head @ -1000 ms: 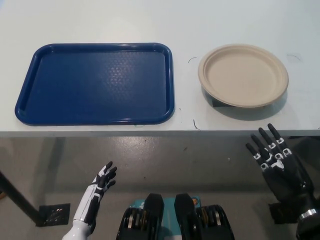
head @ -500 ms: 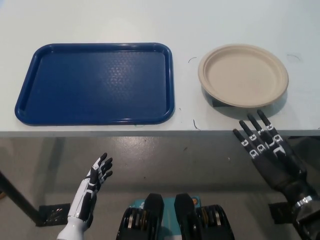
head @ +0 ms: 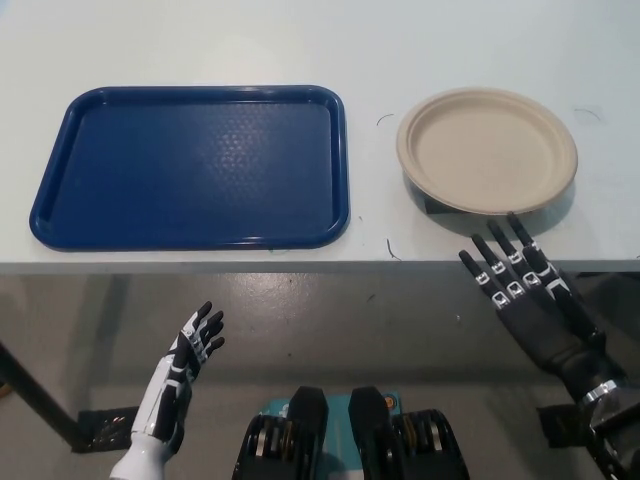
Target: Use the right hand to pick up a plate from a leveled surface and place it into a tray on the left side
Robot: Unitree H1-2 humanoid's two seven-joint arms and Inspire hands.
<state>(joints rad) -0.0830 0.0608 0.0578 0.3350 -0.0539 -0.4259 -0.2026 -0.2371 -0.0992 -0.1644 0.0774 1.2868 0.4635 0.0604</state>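
A beige round plate (head: 487,149) rests on the white table (head: 300,40) at the right, raised a little on something dark beneath it. To its left lies a blue tray (head: 196,165) with nothing in it. My black right hand (head: 525,295) is open, fingers spread, over the table's front edge just below the plate and apart from it. My white left hand (head: 185,370) rests open below the table edge at the lower left.
The table's front edge (head: 300,266) runs across the middle of the view, with grey floor (head: 380,330) below it. A dark table leg and foot (head: 60,420) show at the lower left.
My right hand has moved up and left, from below the table edge to just under the plate. The left hand has drifted slightly up.
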